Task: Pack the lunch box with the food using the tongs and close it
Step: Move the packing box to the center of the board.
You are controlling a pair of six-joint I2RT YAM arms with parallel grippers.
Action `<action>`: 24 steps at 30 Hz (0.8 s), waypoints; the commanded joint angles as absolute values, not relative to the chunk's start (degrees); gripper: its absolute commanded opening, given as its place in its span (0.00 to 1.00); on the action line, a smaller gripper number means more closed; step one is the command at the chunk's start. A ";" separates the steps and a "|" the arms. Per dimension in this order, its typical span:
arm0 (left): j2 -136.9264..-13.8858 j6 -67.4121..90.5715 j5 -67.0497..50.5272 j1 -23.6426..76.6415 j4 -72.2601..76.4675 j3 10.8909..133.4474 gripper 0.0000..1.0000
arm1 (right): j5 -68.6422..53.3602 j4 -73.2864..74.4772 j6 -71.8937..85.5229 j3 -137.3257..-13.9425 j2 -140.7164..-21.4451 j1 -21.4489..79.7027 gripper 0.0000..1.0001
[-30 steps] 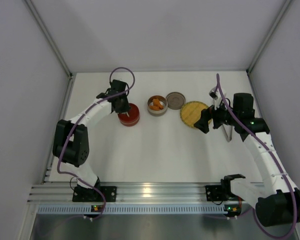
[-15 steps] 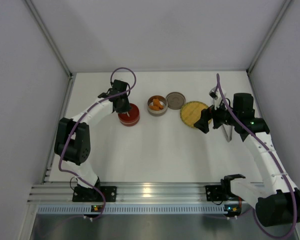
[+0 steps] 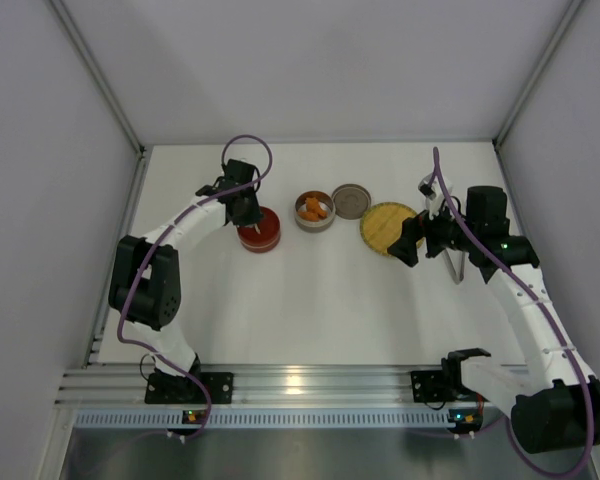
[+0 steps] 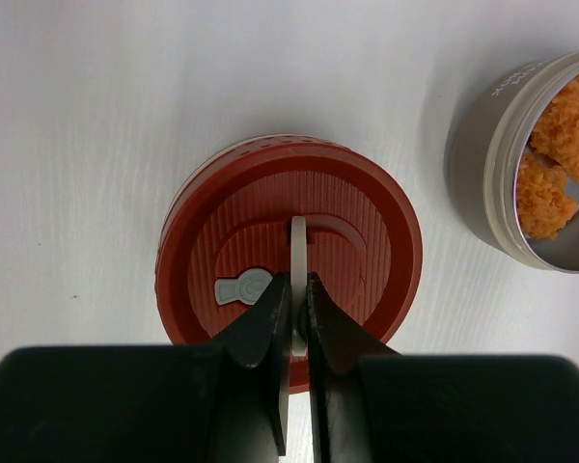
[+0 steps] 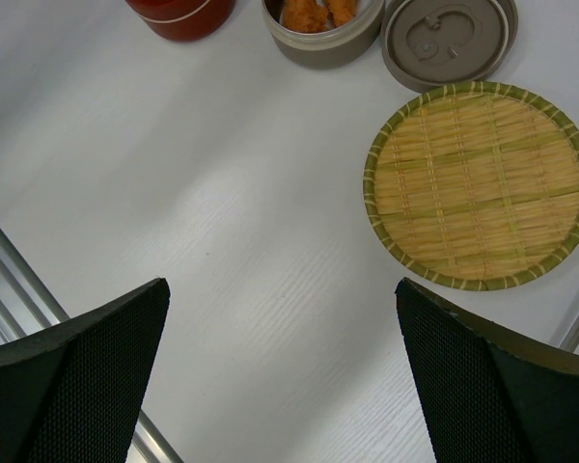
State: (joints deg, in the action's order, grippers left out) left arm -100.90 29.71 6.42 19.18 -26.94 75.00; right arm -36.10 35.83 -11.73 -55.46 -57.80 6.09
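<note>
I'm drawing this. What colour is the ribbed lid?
The lid is dark red; the left wrist view shows it best.

Red ribbed lid [image 4: 367, 241]; orange food [image 4: 550, 183]; yellow woven plate [image 5: 480, 183].

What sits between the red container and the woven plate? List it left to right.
Top view: an open grey tin holding orange food, then a flat grey lid, between the red container and the woven plate.

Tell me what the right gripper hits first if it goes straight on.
Most likely the bare table, beside the woven plate. The right gripper is open, nothing between its fingers, though depth is unclear.
</note>
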 commanded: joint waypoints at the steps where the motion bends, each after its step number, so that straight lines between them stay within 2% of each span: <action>1: -99.49 30.32 5.01 19.07 -24.96 77.34 0.00 | -37.00 33.40 -11.25 -54.67 -56.95 4.75 0.99; 24: -97.91 29.71 3.43 19.07 -24.61 78.31 0.00 | -37.09 33.13 -10.99 -54.14 -56.95 4.75 0.99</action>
State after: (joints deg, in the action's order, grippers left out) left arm -100.88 29.67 4.93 19.14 -26.98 75.55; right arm -36.14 35.57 -11.29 -54.63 -57.80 6.09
